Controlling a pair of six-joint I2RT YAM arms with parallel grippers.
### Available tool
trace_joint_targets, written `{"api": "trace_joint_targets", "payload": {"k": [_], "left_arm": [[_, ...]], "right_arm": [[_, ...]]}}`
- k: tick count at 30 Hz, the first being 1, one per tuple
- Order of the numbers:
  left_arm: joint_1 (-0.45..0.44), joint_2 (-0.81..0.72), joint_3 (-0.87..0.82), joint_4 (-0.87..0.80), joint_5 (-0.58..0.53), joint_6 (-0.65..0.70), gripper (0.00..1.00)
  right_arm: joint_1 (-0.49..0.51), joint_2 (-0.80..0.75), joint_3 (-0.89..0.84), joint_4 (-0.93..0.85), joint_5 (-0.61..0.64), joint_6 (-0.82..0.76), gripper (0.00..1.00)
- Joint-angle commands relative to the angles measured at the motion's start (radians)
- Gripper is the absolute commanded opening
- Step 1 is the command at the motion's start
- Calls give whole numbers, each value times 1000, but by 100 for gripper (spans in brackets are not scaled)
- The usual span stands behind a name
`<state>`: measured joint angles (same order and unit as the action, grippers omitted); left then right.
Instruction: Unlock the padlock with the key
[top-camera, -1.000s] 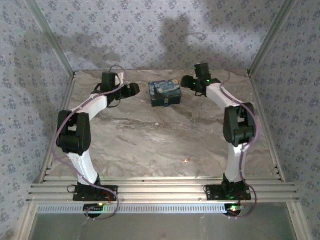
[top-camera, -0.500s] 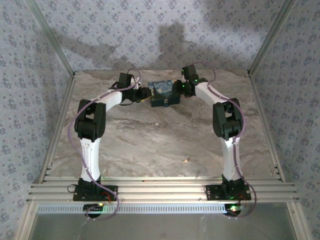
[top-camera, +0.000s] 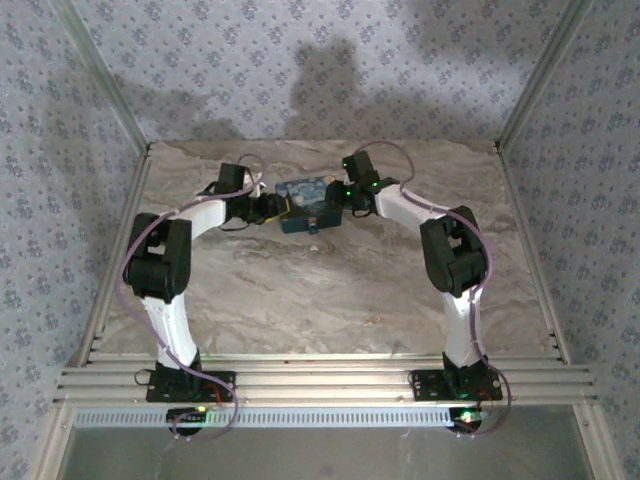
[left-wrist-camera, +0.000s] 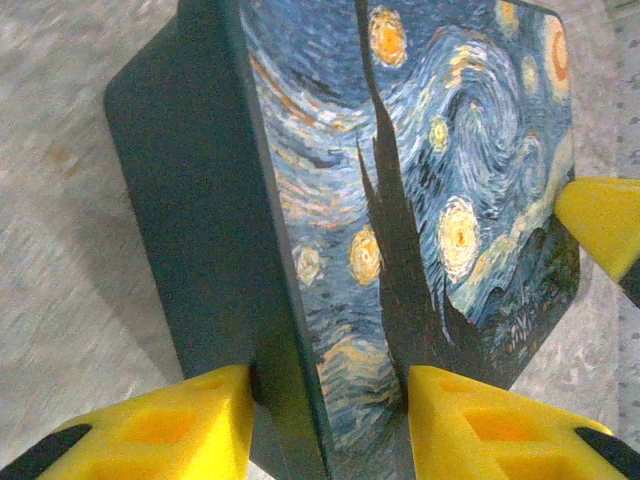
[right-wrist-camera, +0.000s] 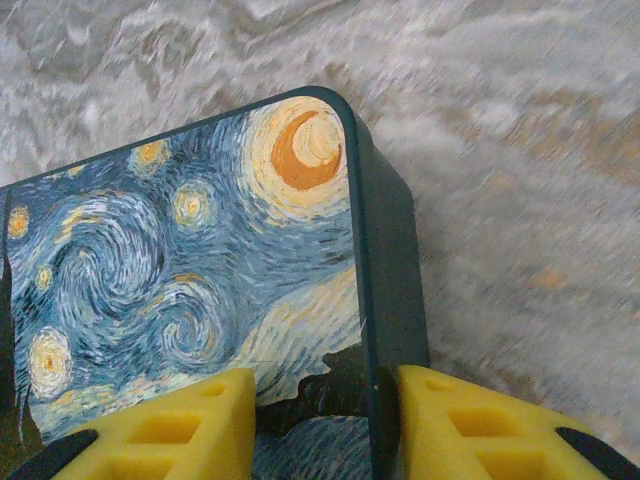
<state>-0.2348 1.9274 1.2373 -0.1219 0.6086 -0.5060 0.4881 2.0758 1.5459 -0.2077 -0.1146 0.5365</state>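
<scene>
— What do the arms look like?
— The left arm (top-camera: 172, 325) and right arm (top-camera: 460, 325) match: smooth white links between chunky black joints (top-camera: 158, 262).
— Cables?
— A lilac cable (top-camera: 122, 290) runs in loops along the outside of each arm.
— Any lights?
— Small green lights (top-camera: 372, 182) glow at the right wrist, and another sits low by the black bases (top-camera: 462, 383).
— And the fingers?
— The left fingers (left-wrist-camera: 160, 430) and right fingers (right-wrist-camera: 170, 425) are bright yellow blocks with shallow moulded pockets and black parts at their outer corners.
</scene>
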Motion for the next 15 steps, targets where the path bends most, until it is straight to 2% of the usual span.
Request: {"api": "trace_joint_targets", "payload": {"k": [1, 7, 11, 15], "left_arm": [[4, -61, -87, -61, -53, 63, 47], [38, -168, -127, -156, -141, 146, 56], [38, -287, -136, -224, -231, 199, 61], [-4, -414, -164, -272, -328, 249, 62]], "right_arm": [[91, -9, -39, -89, -53, 64, 42], [67, -71, 3, -224, -42, 159, 54], [31, -200, -47, -274, -27, 164, 66], [-2, -359, -147, -350, -3, 160, 71]]}}
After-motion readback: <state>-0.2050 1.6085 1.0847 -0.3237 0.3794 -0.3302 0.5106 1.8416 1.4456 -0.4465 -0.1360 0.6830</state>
